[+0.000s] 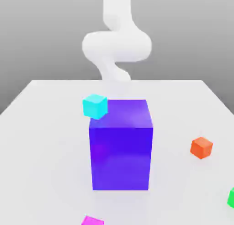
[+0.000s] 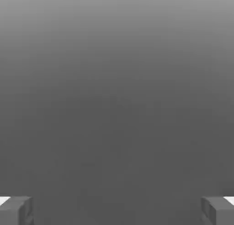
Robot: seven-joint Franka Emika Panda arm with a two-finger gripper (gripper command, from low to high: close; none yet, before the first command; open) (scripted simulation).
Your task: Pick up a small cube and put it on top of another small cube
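Note:
The small magenta-pink cube (image 1: 93, 220) lies at the front edge of the exterior view, cut off by the frame, in front of and slightly left of the big blue-violet block (image 1: 121, 151). My white arm (image 1: 116, 44) curls above the table's far side, behind the block. In the hand view my gripper (image 2: 117, 211) is open, its grey fingertips (image 2: 16, 210) far apart with nothing between them, over plain grey ground.
A cyan cube (image 1: 95, 106) sits at the big block's upper left corner; whether it touches the block I cannot tell. An orange cube (image 1: 201, 147) lies on the exterior view's right, and a green cube (image 1: 231, 198) at the right edge. All but the cyan cube rest on the white table (image 1: 45, 142).

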